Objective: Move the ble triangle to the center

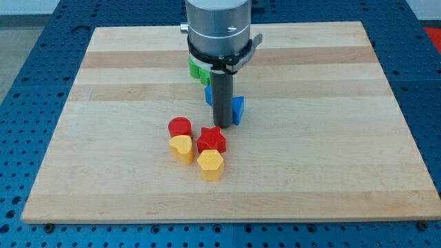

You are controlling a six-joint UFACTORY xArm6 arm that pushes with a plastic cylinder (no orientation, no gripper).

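My tip (222,125) rests on the board just above the red star (211,140). A blue block (238,109) sits right beside the rod on the view's right, touching or nearly touching it; its shape is partly hidden. Another blue block (207,94) peeks out behind the rod on the left. The one on the right looks like the triangle.
A green block (198,69) lies half hidden under the arm's head. A red cylinder (180,127), a yellow heart (182,148) and a yellow hexagon (211,164) cluster with the red star below the tip. The wooden board (331,138) sits on a blue perforated table.
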